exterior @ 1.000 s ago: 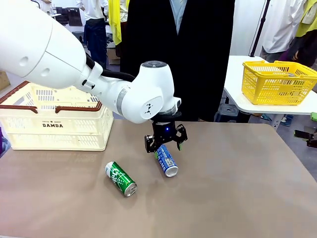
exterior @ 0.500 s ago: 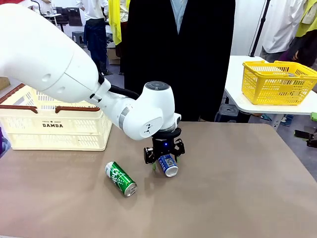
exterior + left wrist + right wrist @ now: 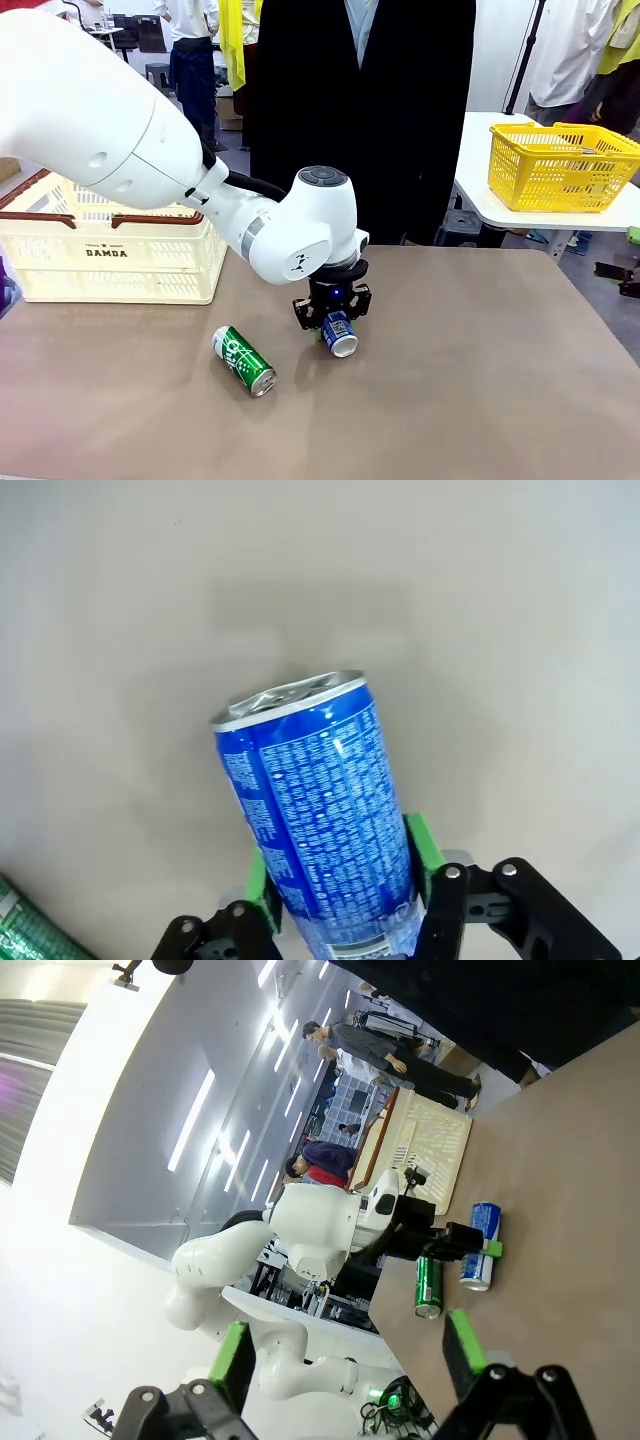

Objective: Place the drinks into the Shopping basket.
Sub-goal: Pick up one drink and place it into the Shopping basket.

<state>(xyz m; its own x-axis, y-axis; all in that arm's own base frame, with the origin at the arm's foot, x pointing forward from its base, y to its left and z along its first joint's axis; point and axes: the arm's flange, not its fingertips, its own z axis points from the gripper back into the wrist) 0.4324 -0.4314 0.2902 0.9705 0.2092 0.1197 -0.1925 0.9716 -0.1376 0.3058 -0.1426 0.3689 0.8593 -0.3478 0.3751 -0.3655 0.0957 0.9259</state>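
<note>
We see the counter (image 3: 480, 380) bare to the right of and in front of the left end effector (image 3: 335, 322), with open room out to its near and right edges. That end effector's green pads press on both sides of the blue can (image 3: 341, 340), low at the counter's middle. The green can (image 3: 243, 360) lies on its side near it to the left, not touching it. The Shopping basket (image 3: 110, 255) stands at the far left; we cannot make out its inside. A person (image 3: 400, 120) stands at the far edge, and a yellow basket (image 3: 560, 165) sits off to the right, beyond the counter. The right end effector (image 3: 348, 1352) gapes wide, holding nothing.
</note>
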